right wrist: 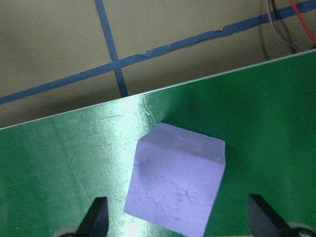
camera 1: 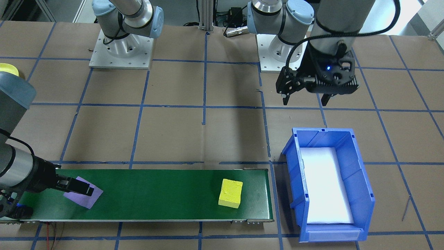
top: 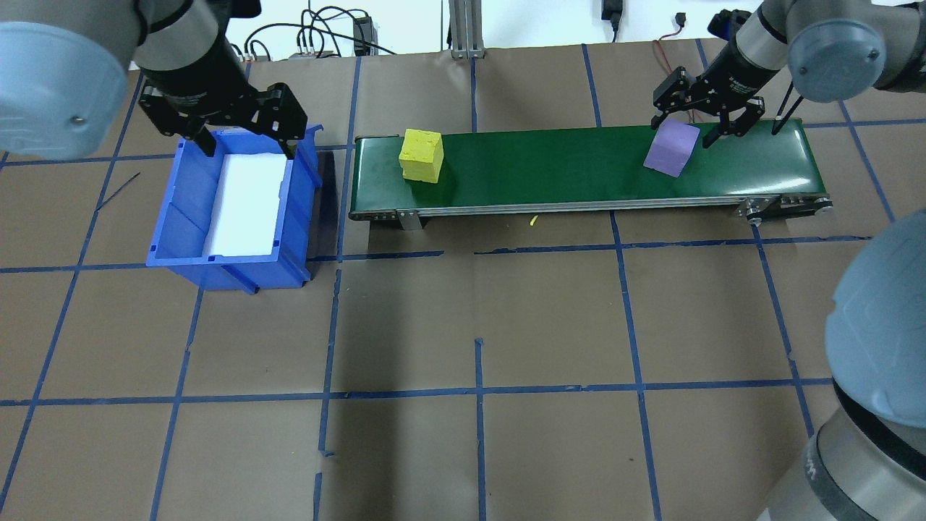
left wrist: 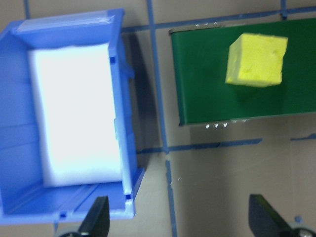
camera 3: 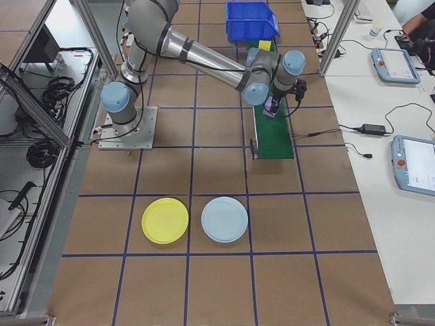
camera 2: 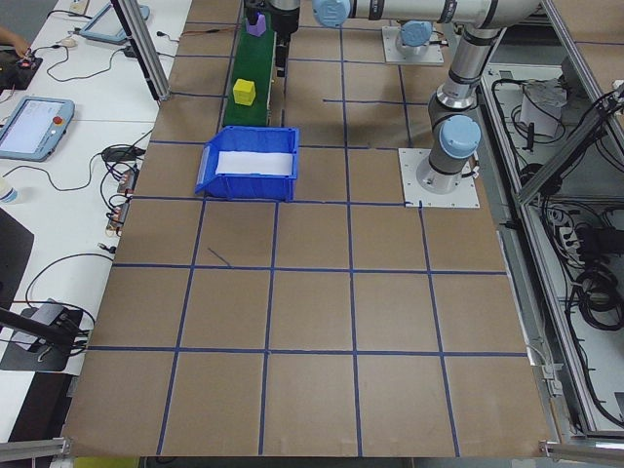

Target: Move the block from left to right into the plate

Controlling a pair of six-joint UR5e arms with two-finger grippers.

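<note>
Overhead exterior view shows a long green conveyor belt (top: 579, 166) lying across the far side of the tabletop (top: 463, 362), with 2 foam blocks on it. The purple block (top: 673, 147) sits near the belt's right end, directly below the right end effector (top: 707, 124), whose 2 fingers are spread wide and hang above the block without touching it. In the right wrist-mounted view the purple block (right wrist: 176, 191) lies centred between the 2 fingertips, turned slightly askew to the belt's length. The yellow block (top: 421, 155) rests near the belt's left end, well apart from the right arm. The left end effector (top: 221, 130) hangs released and empty beside the blue bin (top: 235, 210), which holds only a white liner. The yellow plate (camera 3: 165, 220) shows in the exterior right view, on the tabletop beside a pale blue plate (camera 3: 225, 219), well away from the belt. Judging by position, the right arm is nearer the purple block and needs only to descend and close.
</note>
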